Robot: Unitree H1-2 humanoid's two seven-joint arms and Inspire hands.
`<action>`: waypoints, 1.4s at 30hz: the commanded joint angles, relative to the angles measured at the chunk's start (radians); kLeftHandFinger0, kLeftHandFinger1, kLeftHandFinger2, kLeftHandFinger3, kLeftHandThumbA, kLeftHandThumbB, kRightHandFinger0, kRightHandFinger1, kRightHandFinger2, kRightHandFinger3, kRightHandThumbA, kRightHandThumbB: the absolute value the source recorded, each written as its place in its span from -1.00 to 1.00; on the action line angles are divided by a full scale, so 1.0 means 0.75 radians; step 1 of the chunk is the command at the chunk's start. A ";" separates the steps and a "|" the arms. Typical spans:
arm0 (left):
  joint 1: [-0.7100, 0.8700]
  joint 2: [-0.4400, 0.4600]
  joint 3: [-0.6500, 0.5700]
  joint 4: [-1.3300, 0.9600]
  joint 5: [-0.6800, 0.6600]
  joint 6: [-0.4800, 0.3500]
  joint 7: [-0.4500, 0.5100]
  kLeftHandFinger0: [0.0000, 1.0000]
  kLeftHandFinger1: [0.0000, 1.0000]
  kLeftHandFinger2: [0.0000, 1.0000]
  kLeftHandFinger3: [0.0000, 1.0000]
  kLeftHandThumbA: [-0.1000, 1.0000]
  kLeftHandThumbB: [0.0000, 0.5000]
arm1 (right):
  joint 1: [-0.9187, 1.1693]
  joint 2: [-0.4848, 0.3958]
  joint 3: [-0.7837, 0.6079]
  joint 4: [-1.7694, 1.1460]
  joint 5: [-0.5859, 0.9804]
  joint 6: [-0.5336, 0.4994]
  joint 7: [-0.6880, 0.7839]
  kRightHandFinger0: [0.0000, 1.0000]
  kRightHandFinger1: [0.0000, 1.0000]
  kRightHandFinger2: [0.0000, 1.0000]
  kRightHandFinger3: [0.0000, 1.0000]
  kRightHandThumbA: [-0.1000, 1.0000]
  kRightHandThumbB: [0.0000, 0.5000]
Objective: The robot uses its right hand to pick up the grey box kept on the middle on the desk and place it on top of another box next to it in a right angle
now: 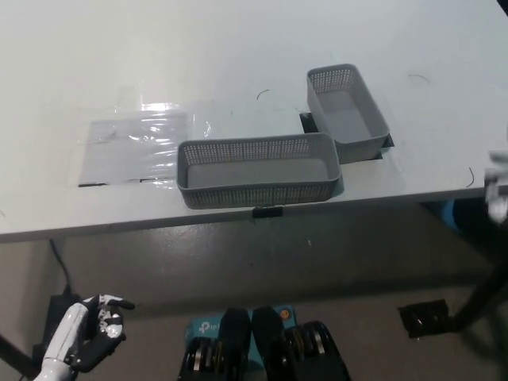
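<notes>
Two grey mesh boxes sit on the white desk (pixel 238 48). One grey box (pixel 255 169) lies lengthwise along the desk's front edge, near the middle. The other grey box (pixel 346 111) stands behind and to its right, turned roughly at a right angle, its near end close to the first box's right end. Both look empty. My white left hand (pixel 94 333) hangs low at the lower left, below the desk, fingers curled in and holding nothing. My right hand appears at the far right edge of the head view.
A clear plastic sheet (pixel 131 147) lies flat on the desk left of the front box. Black markers show at the box corners (pixel 267 212). Below the desk edge is grey floor with a black object (pixel 425 317) at right.
</notes>
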 commanded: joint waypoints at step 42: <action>-0.039 0.119 -0.075 -0.063 0.108 -0.006 -0.086 -0.58 -0.73 -0.61 -0.06 -0.49 -0.46 | -0.789 -0.090 0.790 0.963 -0.550 -0.190 0.360 1.00 1.00 1.00 1.00 -0.25 0.36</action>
